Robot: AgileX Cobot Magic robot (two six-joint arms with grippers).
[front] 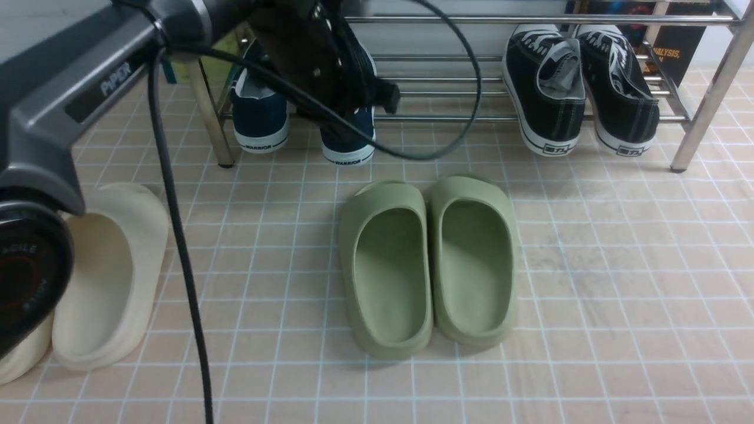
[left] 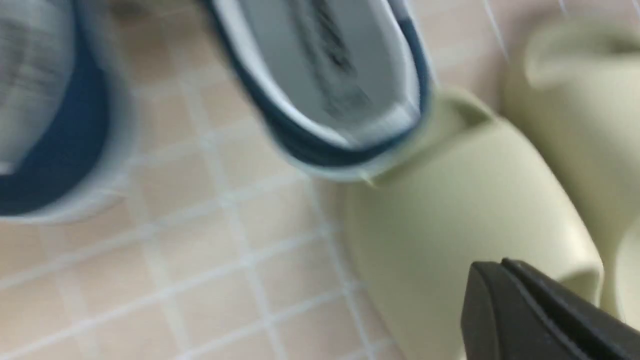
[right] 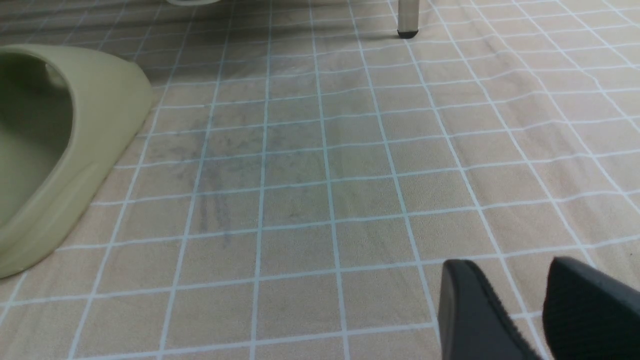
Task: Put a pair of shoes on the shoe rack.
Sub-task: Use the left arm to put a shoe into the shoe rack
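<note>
Two navy slip-on shoes marked "WARRIOR" rest on the left part of the chrome shoe rack [front: 447, 118], heels toward me: the left shoe [front: 259, 118] and the right shoe [front: 349, 141]. Both show blurred in the left wrist view, the right shoe [left: 325, 65] and the left shoe [left: 45, 125]. My left gripper [front: 386, 94] hangs over the right navy shoe, hiding much of it. In the left wrist view the left gripper [left: 500, 265] has its jaws pressed together with nothing between them. My right gripper [right: 505, 267] is open and empty over bare floor, out of the front view.
Black lace-up sneakers [front: 545, 88] sit on the rack's right part. Green slides [front: 386, 265] lie mid-floor, also in the left wrist view [left: 465, 200] and right wrist view [right: 50, 140]. Cream slides [front: 112, 277] lie at left. A rack leg [right: 407, 17] stands ahead of the right gripper.
</note>
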